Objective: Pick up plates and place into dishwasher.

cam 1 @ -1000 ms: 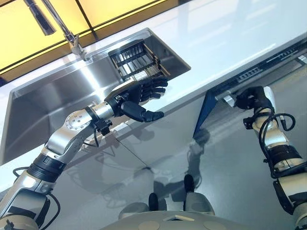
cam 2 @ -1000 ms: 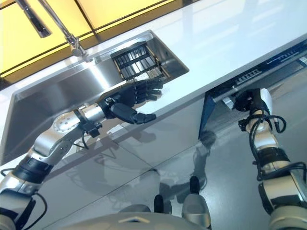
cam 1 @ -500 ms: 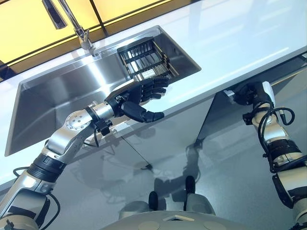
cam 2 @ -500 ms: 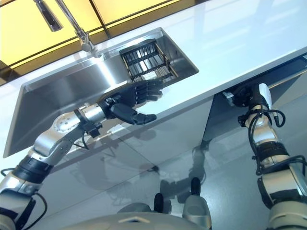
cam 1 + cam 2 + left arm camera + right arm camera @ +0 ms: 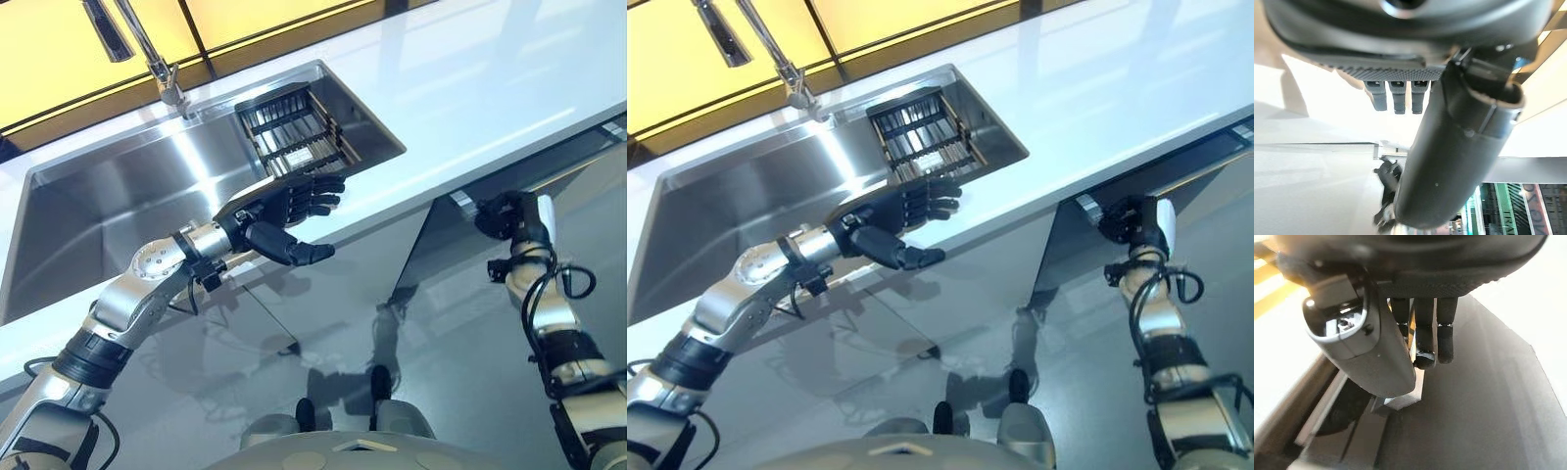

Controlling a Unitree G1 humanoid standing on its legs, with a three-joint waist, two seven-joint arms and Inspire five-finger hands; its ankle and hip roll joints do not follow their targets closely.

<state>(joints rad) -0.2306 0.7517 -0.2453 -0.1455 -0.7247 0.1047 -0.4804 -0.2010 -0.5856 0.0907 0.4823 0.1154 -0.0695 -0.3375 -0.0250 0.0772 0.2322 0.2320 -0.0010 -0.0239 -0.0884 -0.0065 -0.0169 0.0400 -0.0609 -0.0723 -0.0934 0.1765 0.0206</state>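
Dishwasher door (image 5: 509,211) leans partly ajar under the counter, its top edge at the curled fingers of the right hand (image 5: 1127,217). Left hand (image 5: 284,211) hovers with relaxed fingers, dish rack (image 5: 289,135) just beyond them in the sink (image 5: 108,211).

A long white countertop (image 5: 460,88) crosses the room, with a stainless steel sink (image 5: 108,211) sunk into it. A chrome tap (image 5: 147,54) rises at the sink's far rim. Behind the tap runs a yellow wall (image 5: 69,59) split by dark strips. Below the countertop's near edge stand glossy grey cabinet fronts (image 5: 323,284), and beneath them a shiny grey floor (image 5: 441,372) mirrors the light.
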